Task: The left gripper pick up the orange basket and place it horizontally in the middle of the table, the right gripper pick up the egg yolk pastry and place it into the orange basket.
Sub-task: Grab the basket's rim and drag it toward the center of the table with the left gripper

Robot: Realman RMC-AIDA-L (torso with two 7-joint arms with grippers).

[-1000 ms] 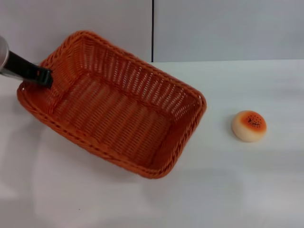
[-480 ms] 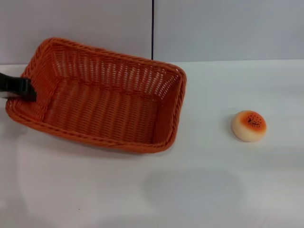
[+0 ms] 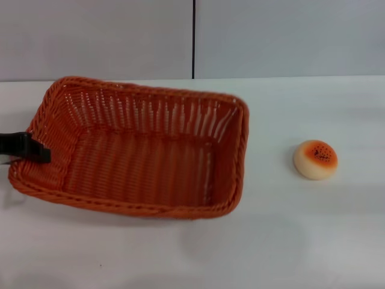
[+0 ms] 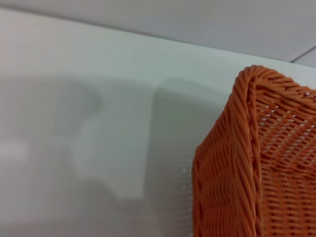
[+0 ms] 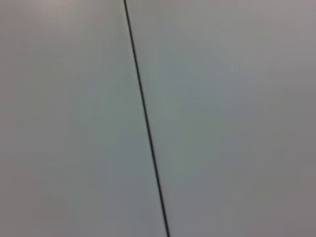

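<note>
The black left end effector is clenched on the left short rim of the large rectangular orange woven basket, which lies lengthwise across the left-centre of the white desk. The small round glazed egg yolk pastry sits well apart to its right, untouched

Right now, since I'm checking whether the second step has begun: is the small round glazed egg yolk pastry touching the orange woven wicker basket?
Apart. The head view shows the pastry well right of the basket, bare white table between.
</note>
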